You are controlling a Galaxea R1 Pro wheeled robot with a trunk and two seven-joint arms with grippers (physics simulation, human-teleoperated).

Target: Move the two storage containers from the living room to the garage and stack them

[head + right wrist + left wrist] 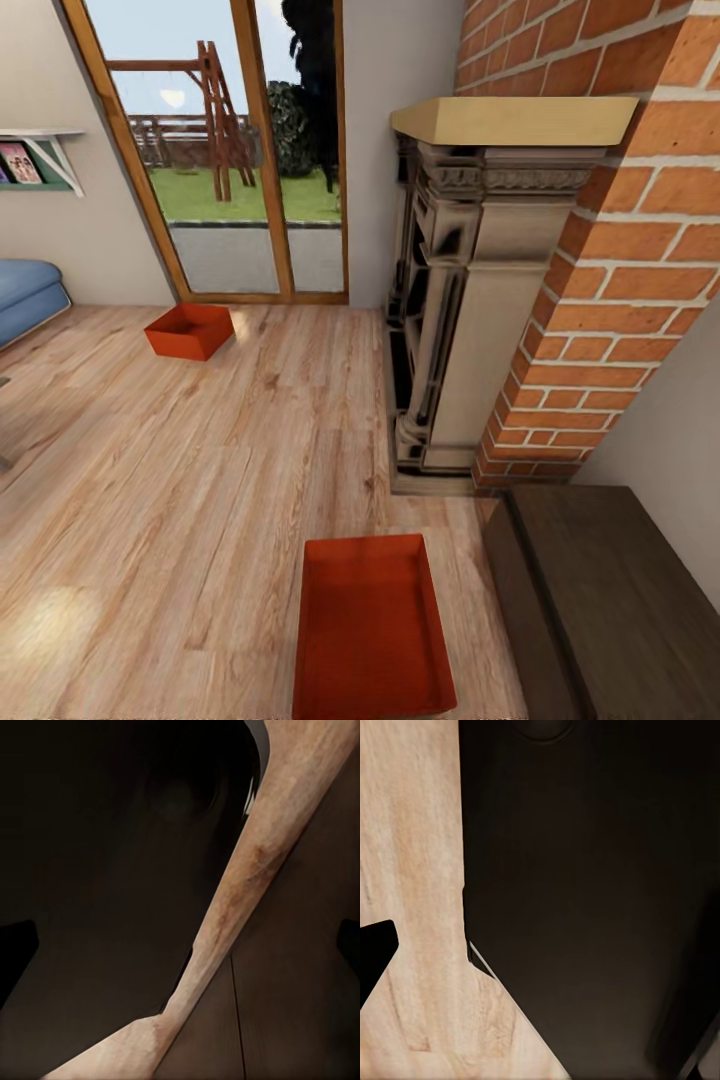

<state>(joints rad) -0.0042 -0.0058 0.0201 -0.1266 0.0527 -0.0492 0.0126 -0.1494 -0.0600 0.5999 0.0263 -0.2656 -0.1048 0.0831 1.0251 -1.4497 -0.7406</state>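
Observation:
Two orange-red storage containers lie on the light wood planks of the living room. The near container (372,628) sits low in the head view, just left of a dark wooden bench. The far container (189,331) rests in front of the glass doors. In the left wrist view my left gripper (540,960) shows one black fingertip (375,952) at the frame's edge, over wood floor and a dark body. My right gripper (180,952) has its black fingertips (13,952) far apart, nothing between them.
A brick fireplace (600,250) with a carved surround and pale mantel rises at the right. The dark bench (610,600) stands at its foot. A blue sofa (25,295) edges in at the left, and wood-framed glass doors (240,150) close the far wall.

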